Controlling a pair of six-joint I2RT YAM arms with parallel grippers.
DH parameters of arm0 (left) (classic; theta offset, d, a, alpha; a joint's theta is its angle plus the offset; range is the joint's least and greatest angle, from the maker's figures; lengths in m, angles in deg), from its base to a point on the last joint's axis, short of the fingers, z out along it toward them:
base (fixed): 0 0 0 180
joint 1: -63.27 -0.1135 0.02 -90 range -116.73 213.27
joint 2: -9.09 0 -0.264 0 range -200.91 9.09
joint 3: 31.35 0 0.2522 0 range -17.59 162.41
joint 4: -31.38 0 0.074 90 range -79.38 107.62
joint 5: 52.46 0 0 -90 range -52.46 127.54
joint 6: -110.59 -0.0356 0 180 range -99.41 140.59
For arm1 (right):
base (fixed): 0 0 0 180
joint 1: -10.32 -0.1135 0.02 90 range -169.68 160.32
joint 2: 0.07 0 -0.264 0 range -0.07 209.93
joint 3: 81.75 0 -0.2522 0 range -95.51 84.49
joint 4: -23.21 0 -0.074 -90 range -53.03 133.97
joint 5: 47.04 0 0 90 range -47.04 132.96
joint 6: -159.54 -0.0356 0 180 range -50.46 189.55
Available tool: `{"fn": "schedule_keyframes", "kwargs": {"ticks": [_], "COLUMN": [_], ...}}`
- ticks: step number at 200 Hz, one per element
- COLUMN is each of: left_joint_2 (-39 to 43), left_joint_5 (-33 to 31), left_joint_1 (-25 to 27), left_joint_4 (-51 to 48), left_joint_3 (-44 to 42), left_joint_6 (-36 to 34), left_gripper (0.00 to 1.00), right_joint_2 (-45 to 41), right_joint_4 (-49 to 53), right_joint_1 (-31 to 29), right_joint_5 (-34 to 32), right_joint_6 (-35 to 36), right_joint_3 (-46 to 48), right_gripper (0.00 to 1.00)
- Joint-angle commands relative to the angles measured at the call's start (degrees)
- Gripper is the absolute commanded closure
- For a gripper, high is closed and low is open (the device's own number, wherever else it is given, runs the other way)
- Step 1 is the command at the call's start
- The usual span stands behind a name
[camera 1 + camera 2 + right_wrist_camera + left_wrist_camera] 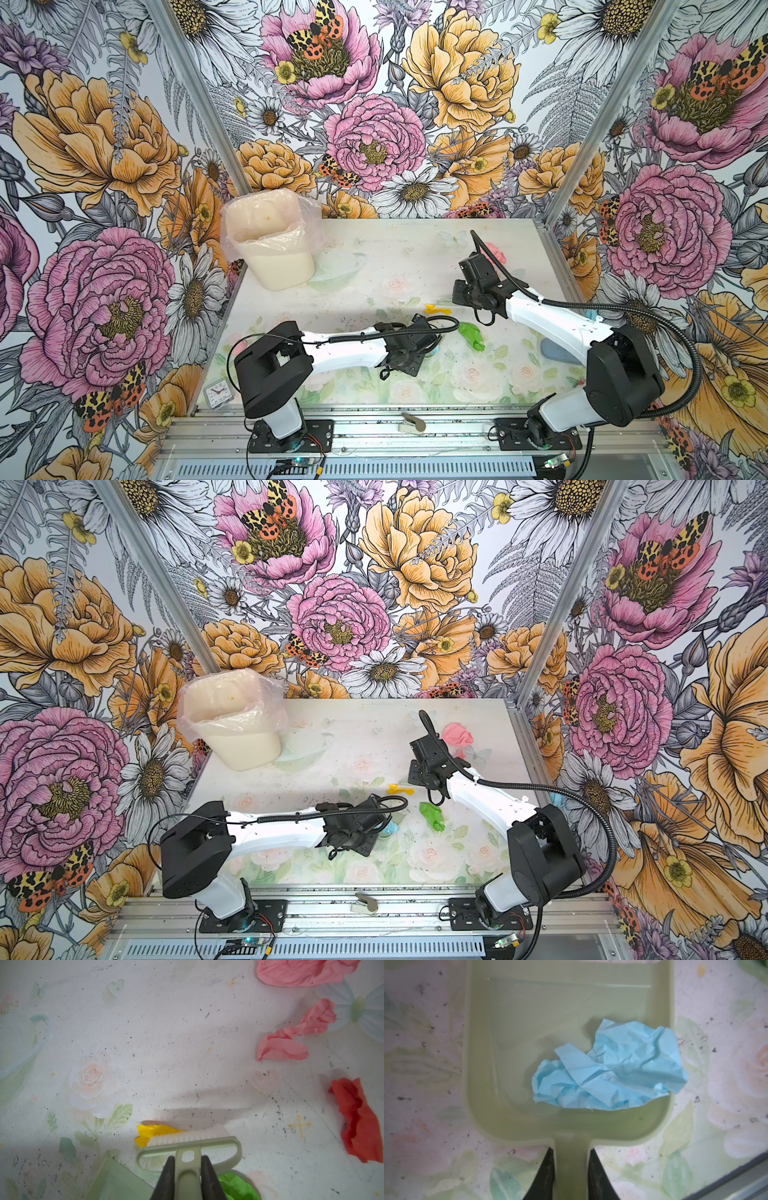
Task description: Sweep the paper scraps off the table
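Left claw (571, 1169) is clamped on the dustpan (508, 1064) handle w/ one blue scrap (612, 1072) lying in the pan, which sits flat on the tabletop (425, 1064) afaict. Right claw (187, 1169) grips the brush (187, 1145) handle, bristles touching the yellow scrap (151, 1132). Green scrap (236, 1188) is just beside the brush, pink scraps (282, 1047) + red scrap (361, 1122) further off on the tabletop.

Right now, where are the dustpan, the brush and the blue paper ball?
dustpan (508, 1053): left wrist view, on its bare floor.
brush (207, 1145): right wrist view, on its green back bar.
blue paper ball (610, 1070): left wrist view, on its crumpled middle.
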Motion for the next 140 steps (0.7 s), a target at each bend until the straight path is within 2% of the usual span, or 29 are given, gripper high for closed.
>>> {"fn": "schedule_keyframes", "kwargs": {"ticks": [1, 37, 73, 99, 140], "left_joint_2": [-1.5, -2.5, -2.4, -2.2, -1.9], "left_joint_5": [0.7, 1.1, 0.9, 1.0, 1.0], "left_joint_1": [0.3, 0.3, 0.2, 0.2, 0.1], "left_joint_4": [0.4, 0.8, 0.9, 0.9, 0.9], "left_joint_3": [1.4, 1.8, 1.9, 1.7, 1.1], "left_joint_6": [-1.3, -1.5, -1.6, -1.4, -1.1], "left_gripper": [1.00, 1.00, 1.00, 1.00, 1.00], "right_joint_2": [1.3, 0.3, -0.5, -2.3, -8.1], "right_joint_4": [-0.3, -0.3, -0.2, 0.2, 2.3], "right_joint_1": [0.2, -0.3, -2.7, -3.4, -2.1], "right_joint_5": [1.9, 4.8, 9.1, 13.8, 12.4], "right_joint_6": [0.9, 2.7, 7.7, 9.1, 10.8], "right_joint_3": [-0.2, 1.1, 2.7, 4.0, 2.6], "right_gripper": [1.00, 1.00, 1.00, 1.00, 1.00]}}
